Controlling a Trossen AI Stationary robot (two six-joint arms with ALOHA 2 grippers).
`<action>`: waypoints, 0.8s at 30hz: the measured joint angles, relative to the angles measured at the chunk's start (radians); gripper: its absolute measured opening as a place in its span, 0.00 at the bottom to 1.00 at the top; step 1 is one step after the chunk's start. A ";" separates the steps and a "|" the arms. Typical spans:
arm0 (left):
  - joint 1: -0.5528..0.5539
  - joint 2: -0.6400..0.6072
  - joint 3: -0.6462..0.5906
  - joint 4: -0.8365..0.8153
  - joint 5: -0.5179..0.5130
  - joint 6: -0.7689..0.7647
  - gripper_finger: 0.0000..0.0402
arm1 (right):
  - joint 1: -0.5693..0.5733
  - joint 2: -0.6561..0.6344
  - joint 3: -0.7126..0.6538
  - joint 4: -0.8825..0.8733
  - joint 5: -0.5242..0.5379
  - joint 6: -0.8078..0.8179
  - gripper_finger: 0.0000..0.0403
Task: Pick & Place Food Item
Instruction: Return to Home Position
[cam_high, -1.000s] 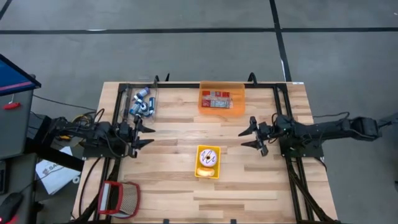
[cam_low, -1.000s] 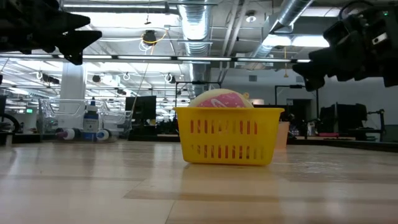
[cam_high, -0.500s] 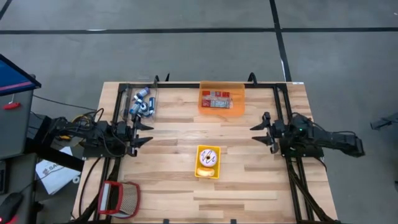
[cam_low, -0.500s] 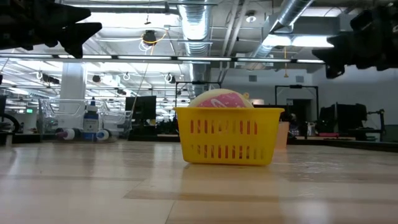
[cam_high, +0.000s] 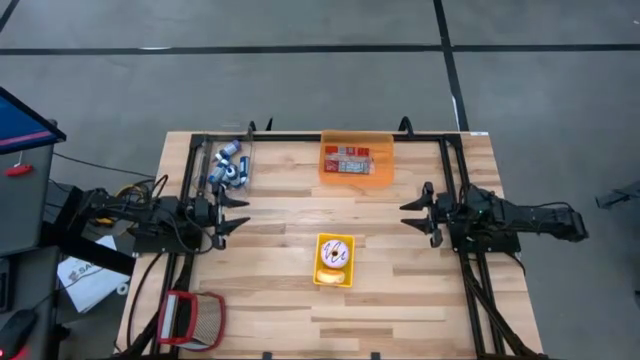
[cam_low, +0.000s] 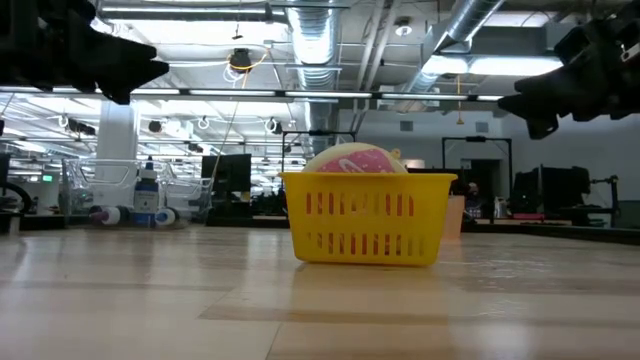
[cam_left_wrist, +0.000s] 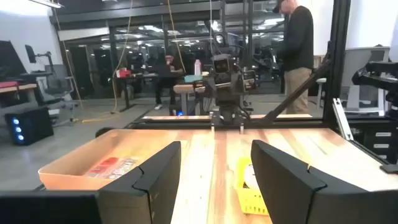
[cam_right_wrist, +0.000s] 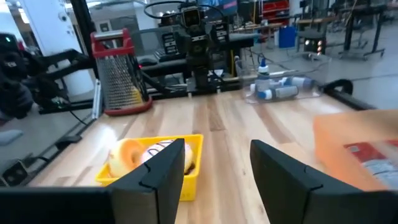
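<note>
1. Left gripper (cam_high: 238, 212): I read it at the left edge of the table (cam_high: 400, 300), raised above the surface and pointing toward the middle. In the left wrist view its two fingers stand wide apart with nothing between them.
2. Right gripper (cam_high: 410, 213): I read it at the right edge of the table, facing the left one, also clear of the surface. In the right wrist view its fingers are spread wide and hold nothing.
3. Yellow bin (cam_low: 365, 235): it stands near the middle of the table, between the two grippers and slightly nearer the front edge. It is a small, slotted plastic basket, upright.
4. Contents of the yellow bin: a pink-iced donut (cam_high: 337, 249) with dark squiggles on its pale top, and beside it an orange-yellow ring-shaped piece (cam_high: 331, 272). In the low view the pink icing rises above the rim.
5. Transparent bin (cam_high: 249, 170): it sits at the far left corner, just beyond the left gripper. It holds several small bottles (cam_high: 228, 165) with blue and white parts, one standing upright and the others lying on their sides.
6. Orange bin (cam_high: 356, 134): it sits at the middle of the far edge and holds flat red-and-white packets (cam_high: 347, 160).
7. A red-rimmed metal grater stands at the near left corner.
</note>
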 joint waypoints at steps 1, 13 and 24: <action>0.000 0.000 0.000 -0.003 0.000 -0.004 0.48 | 0.008 0.000 0.000 -0.001 0.006 0.015 0.44; 0.000 0.012 0.000 -0.101 0.001 0.015 0.48 | 0.057 0.000 0.000 0.002 0.003 0.389 0.44; -0.001 0.111 0.000 -0.097 0.003 -0.136 0.48 | 0.043 0.000 -0.002 0.008 0.080 0.576 0.44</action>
